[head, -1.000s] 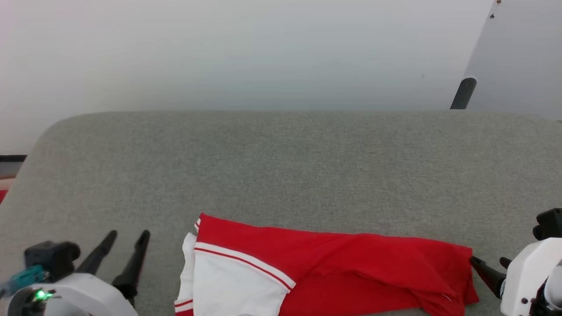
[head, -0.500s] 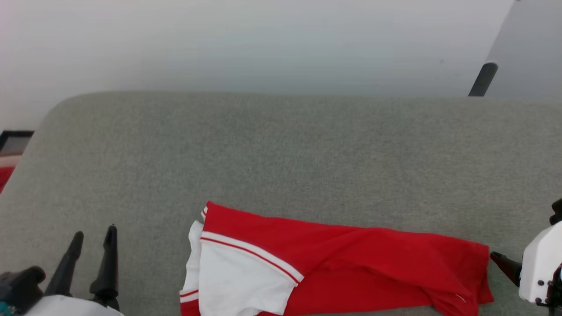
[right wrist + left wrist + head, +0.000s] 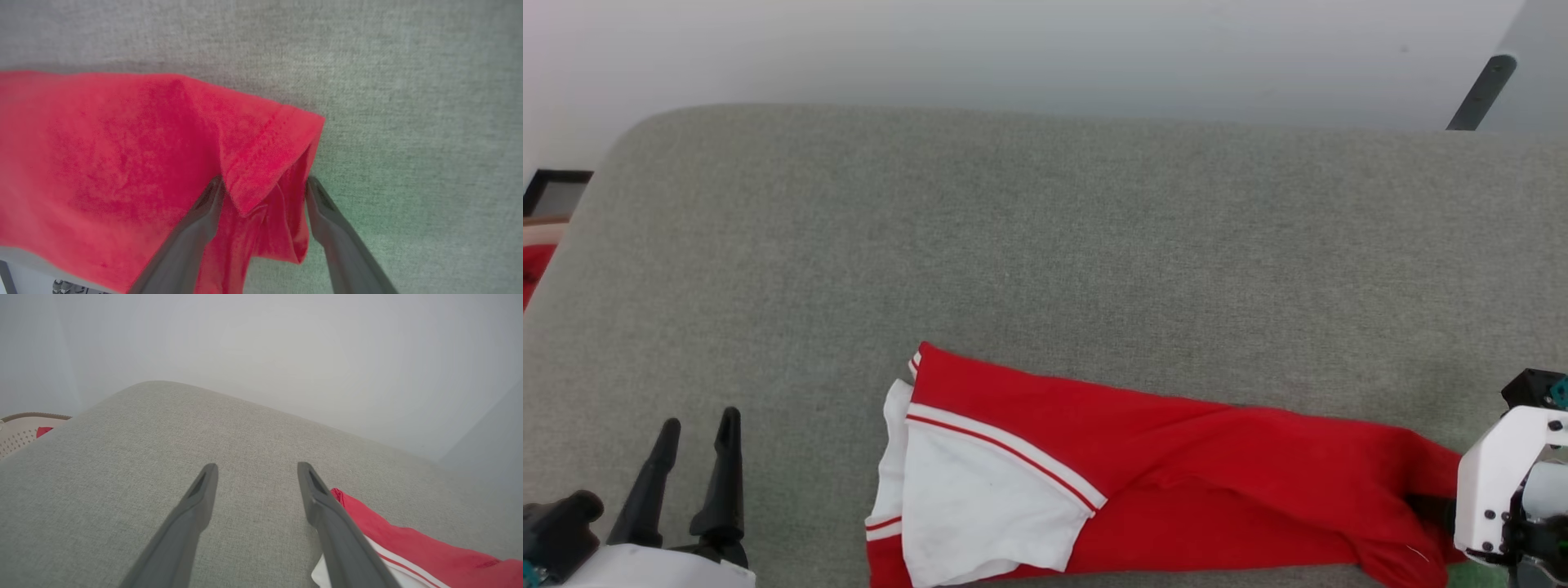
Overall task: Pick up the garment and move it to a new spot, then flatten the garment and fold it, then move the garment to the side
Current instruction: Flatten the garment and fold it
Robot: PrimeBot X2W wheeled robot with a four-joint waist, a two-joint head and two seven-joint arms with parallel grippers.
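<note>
Head view: the grey woven cushion [image 3: 1045,245], round-cornered, lies bare behind and left of the garment [image 3: 1176,482], a soft red strip with a white, stripe-trimmed end near the front edge. Left wrist view: the left gripper [image 3: 257,469] gapes wide over bare weave, holding nothing. Right wrist view: the right gripper [image 3: 264,181] stands spread, straddling the garment's stitched red corner, not pinching it
</note>
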